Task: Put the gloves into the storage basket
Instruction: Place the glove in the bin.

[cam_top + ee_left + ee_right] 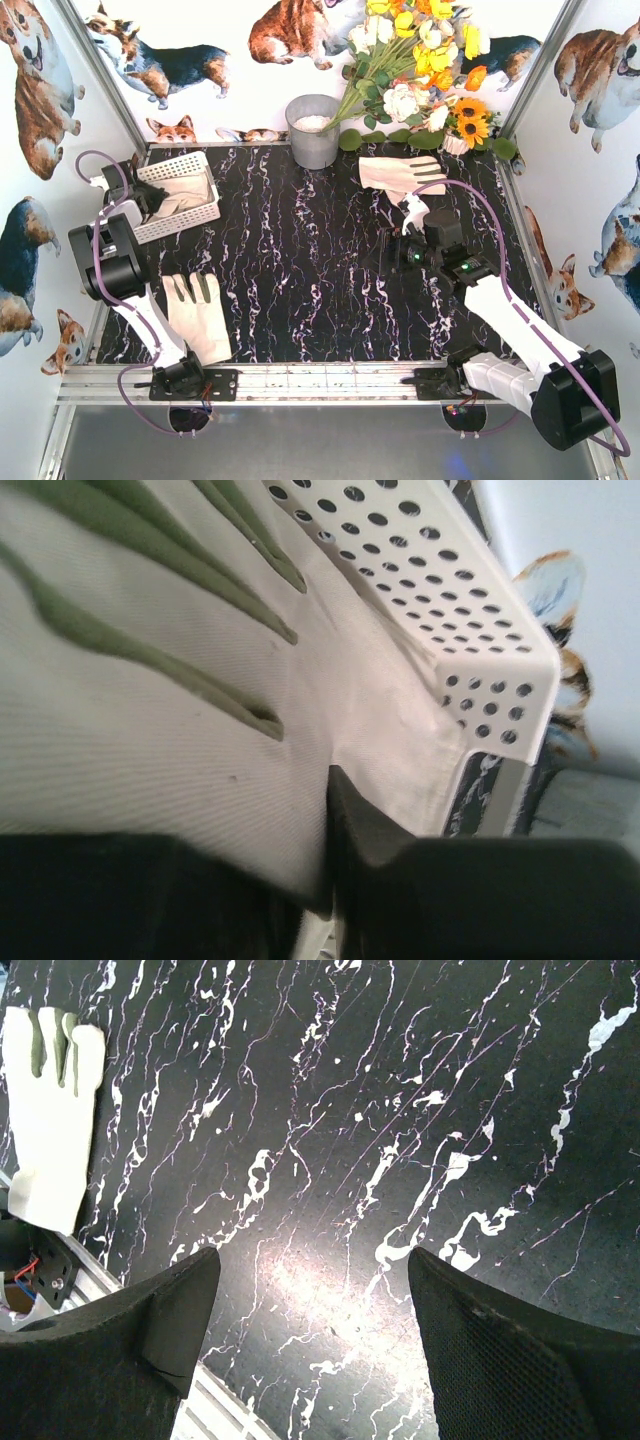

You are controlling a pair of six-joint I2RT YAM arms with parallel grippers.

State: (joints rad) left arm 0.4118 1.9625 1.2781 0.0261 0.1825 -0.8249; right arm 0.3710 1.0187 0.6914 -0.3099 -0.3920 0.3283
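A glove lies in the basket, its cloth pinched in the closed left gripper. A second glove lies at the near left, a third glove by the flowers; the right gripper hangs open above the table.

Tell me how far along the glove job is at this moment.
Done: nothing released yet that I can confirm. In hand: the left gripper is shut on the held glove, inside the storage basket. Left: the near glove by the left arm's base and the far glove by the flowers lie on the table; the right gripper hangs open, empty.
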